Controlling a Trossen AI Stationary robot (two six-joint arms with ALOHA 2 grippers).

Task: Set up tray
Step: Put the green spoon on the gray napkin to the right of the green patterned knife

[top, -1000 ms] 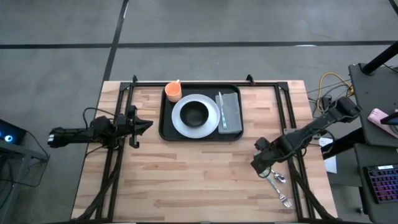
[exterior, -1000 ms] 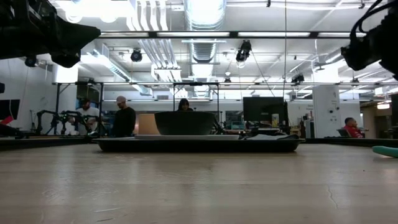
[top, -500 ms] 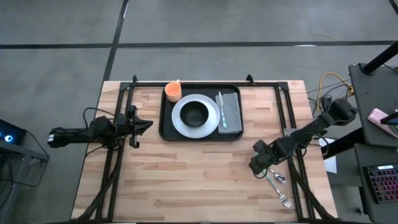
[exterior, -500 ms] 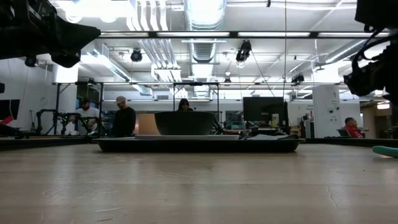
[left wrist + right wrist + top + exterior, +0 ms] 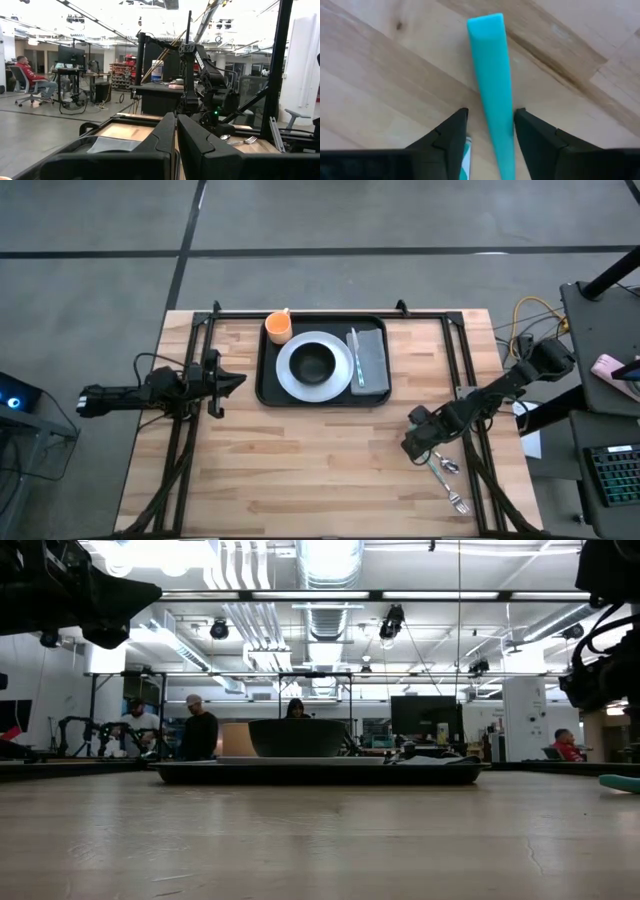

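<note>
Tray (image 5: pixel 268 385) holds plate (image 5: pixel 292 377), bowl (image 5: pixel 316 363), cup (image 5: pixel 278 328), napkin (image 5: pixel 374 360).

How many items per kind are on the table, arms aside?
tray: 1
plate: 1
bowl: 1
cup: 1
napkin: 1
cutlery piece on napkin: 1
cutlery pieces on bare wood: 2, spoon, fork
Total: 8

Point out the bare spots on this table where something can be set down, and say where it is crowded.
Free: the wood between the tray and the table's near edge, and the strip between the left gripper and the tray. Crowded: the tray, and the near right corner, where the right gripper straddles a teal-handled utensil beside a fork.
</note>
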